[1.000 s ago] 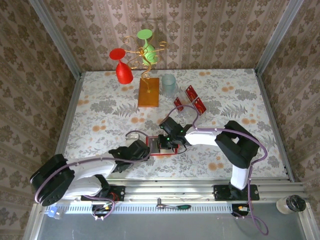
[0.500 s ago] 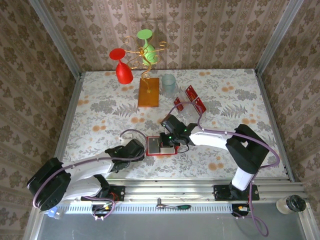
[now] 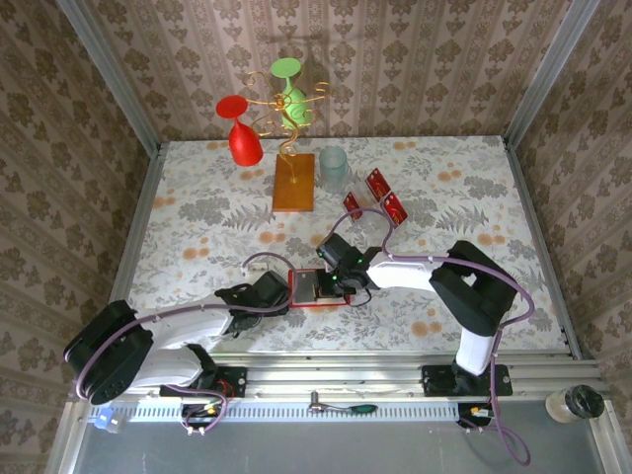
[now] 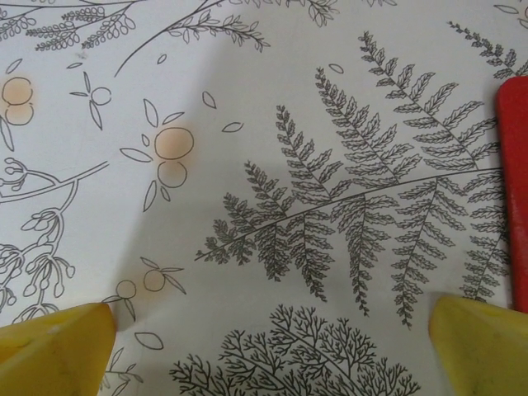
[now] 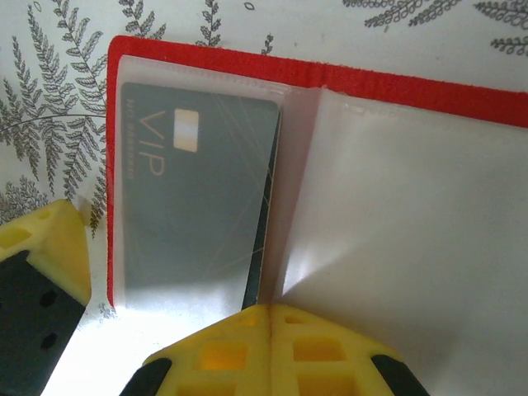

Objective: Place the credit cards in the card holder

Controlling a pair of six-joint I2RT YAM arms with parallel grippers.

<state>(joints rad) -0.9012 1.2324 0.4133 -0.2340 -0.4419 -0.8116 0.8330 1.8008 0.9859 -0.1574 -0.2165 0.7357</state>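
The card holder lies open on the floral tablecloth between both grippers; its red border frames pale clear pockets. One credit card, looking grey under the plastic with "VIP" on it, sits in the left pocket. My right gripper is shut, its fingertips against that card's near corner; I cannot tell whether it pinches the card. My left gripper is open and low over the cloth, just left of the card holder's edge, with nothing between its fingers. More credit cards stand behind.
The red cards rest on a clear tiered stand behind the right gripper. Further back stand a wooden block with a wire tree holding a red and a green glass, and a pale cup. Walls close in the table's back and sides.
The card holder has stayed in about the same place. The right arm's elbow swung out to the right and back, with its gripper staying over the holder. The left gripper shifted only slightly.
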